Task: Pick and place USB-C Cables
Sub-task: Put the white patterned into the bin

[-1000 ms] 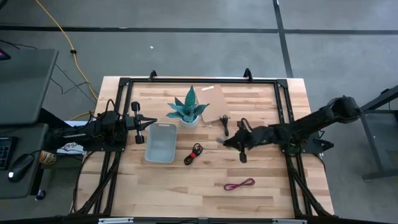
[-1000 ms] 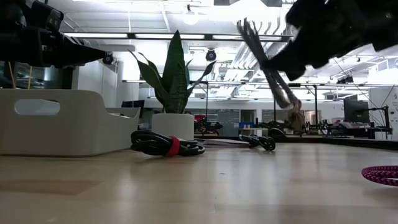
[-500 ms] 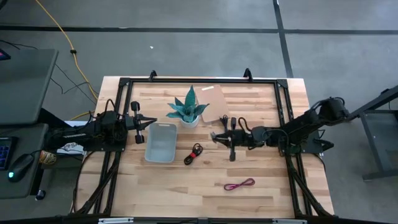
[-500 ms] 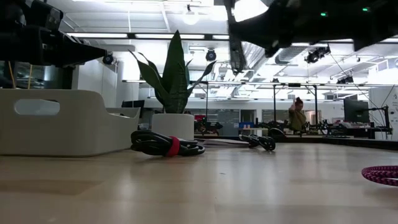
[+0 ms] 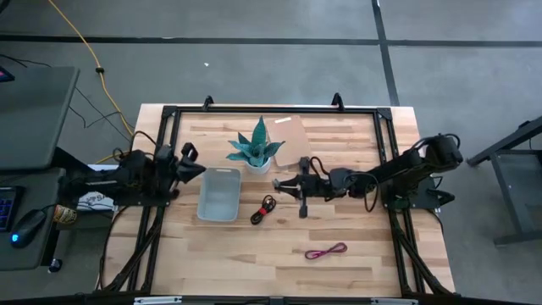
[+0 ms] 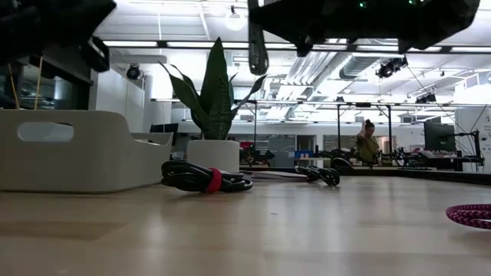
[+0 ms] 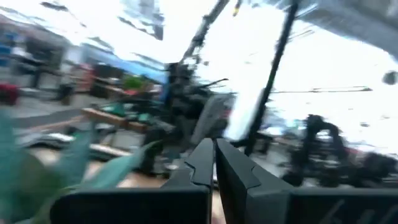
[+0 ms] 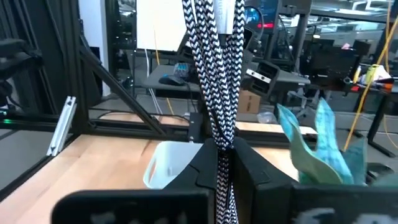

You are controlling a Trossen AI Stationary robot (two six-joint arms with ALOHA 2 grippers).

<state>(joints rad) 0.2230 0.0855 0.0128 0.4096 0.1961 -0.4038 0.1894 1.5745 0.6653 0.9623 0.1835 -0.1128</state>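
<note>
The silver-grey cable (image 8: 214, 74), braided in black and white, is pinched tight in the right pincer (image 5: 284, 184). The cable stands up from between the pincer's two shut fingers. The right arm (image 5: 398, 168) is stretched out flat and well above the middle of the desk (image 5: 364, 237), with its pincer pointing toward the white bin (image 5: 219, 193).

Just beside the pincer, a bit nearer the front of the desk, lies the black cable with a red tie (image 5: 267, 207). A plain black cable (image 6: 322, 175) lies on the desk too, but only the low view shows it. The magenta cable (image 5: 326, 251) lies well apart, near the front edge. The potted plant (image 5: 256, 148) stands close by, next to the bin. Nothing sits between the pincer and the bin.

The left pincer (image 5: 196, 169) is shut with nothing in it. It is moving at the far side of the bin, near the desk's left edge.

A second ago the right pincer was farther back, away from the bin. It has moved closer to the bin since then. The left pincer has turned a lot, and the cables on the desk have not moved.
</note>
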